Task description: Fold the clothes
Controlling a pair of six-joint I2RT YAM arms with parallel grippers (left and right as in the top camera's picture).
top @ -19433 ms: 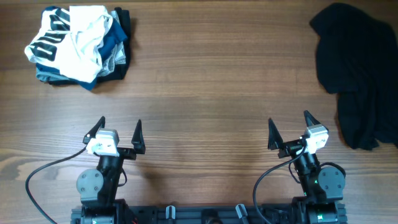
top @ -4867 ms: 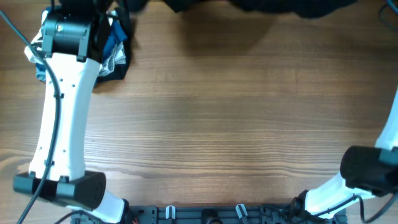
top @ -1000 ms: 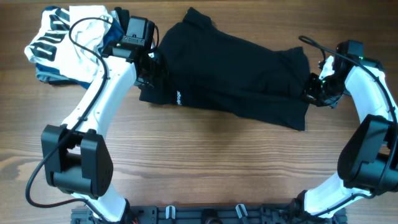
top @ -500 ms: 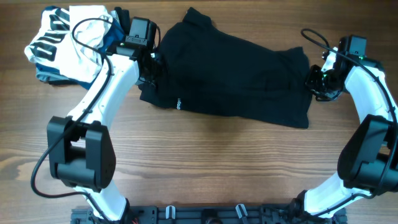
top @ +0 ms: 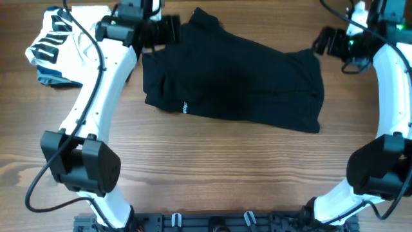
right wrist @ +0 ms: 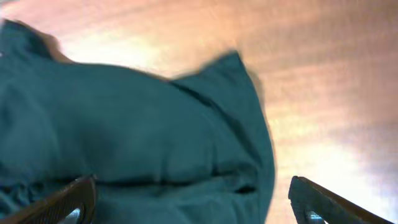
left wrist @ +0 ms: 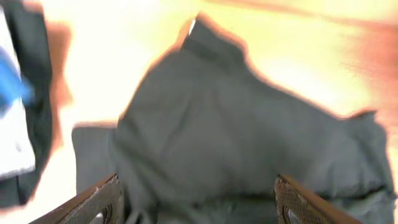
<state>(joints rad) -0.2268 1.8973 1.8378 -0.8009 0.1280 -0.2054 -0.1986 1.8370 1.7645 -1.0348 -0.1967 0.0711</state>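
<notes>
The black shirt (top: 238, 80) lies spread on the counter (top: 212, 167), and the left fingers (top: 168, 30) and right fingers (top: 325, 42) hang wide open and empty over its far corners, so they should pinch both corners together and fold evenly.

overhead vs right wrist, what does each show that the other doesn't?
Overhead only: the clothes pile, the left gripper, and the black garment in full outline. Right wrist only: the right gripper up close, its fingers wide apart and holding nothing. Both: one end of the garment, spread on the wooden table.
</notes>
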